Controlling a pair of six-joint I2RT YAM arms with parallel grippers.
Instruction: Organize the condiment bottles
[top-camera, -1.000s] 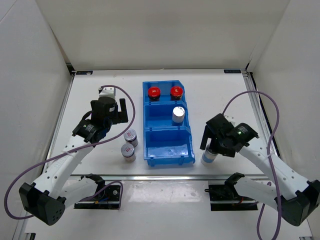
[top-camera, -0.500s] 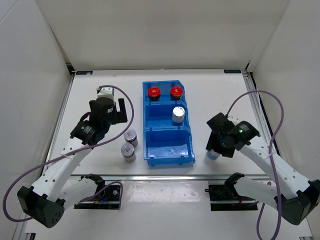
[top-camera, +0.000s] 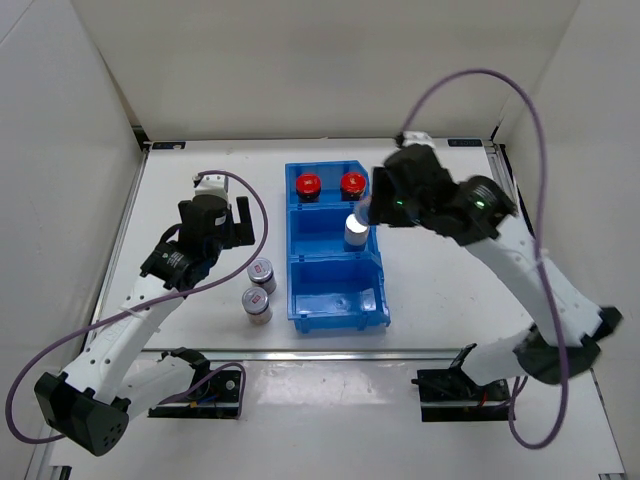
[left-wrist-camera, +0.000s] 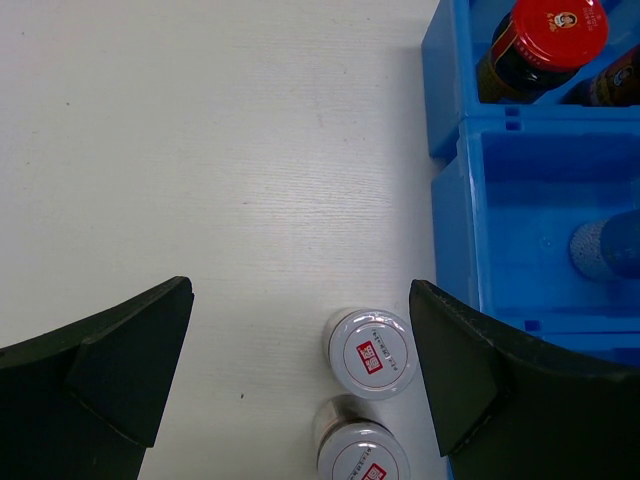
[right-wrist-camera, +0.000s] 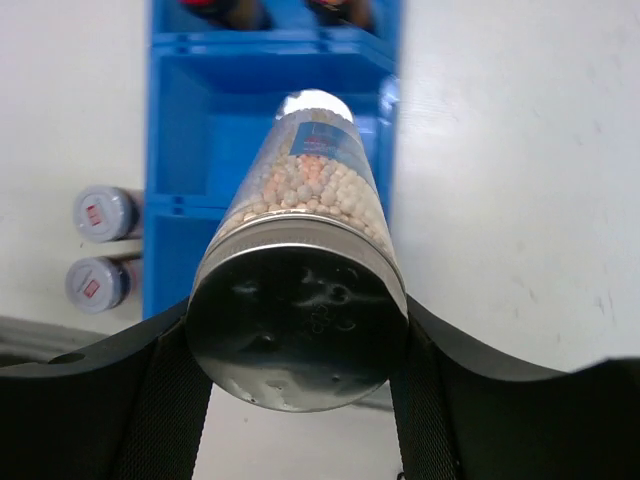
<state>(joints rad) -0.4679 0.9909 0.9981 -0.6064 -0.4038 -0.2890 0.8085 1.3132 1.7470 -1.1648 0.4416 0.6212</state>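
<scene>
My right gripper (right-wrist-camera: 297, 345) is shut on a blue-white bottle (right-wrist-camera: 305, 215) with a silver cap, filled with pale beads. It hangs tilted over the blue bin's (top-camera: 300, 300) middle compartment, by my right gripper (top-camera: 372, 205). Another silver-capped bottle (top-camera: 357, 231) stands in that compartment. Two dark bottles with red caps (top-camera: 308, 184) (top-camera: 352, 182) stand in the far compartment. Two short grey-topped bottles with red marks (top-camera: 261, 272) (top-camera: 258, 303) stand on the table left of the bin. Above them my left gripper (left-wrist-camera: 300, 300) is open and empty, with the nearer grey-topped bottle (left-wrist-camera: 372, 353) close to its right finger.
The bin's near compartment (top-camera: 335, 290) holds nothing. White walls enclose the table at the back and on both sides. A purple cable (top-camera: 470, 75) arcs high above the right arm. Black mounts (top-camera: 455, 385) sit at the near edge.
My right gripper shut on the silver-capped bottle right of the bin, lifted it and swung it up-left over the bin's middle compartment. The left arm barely moved.
</scene>
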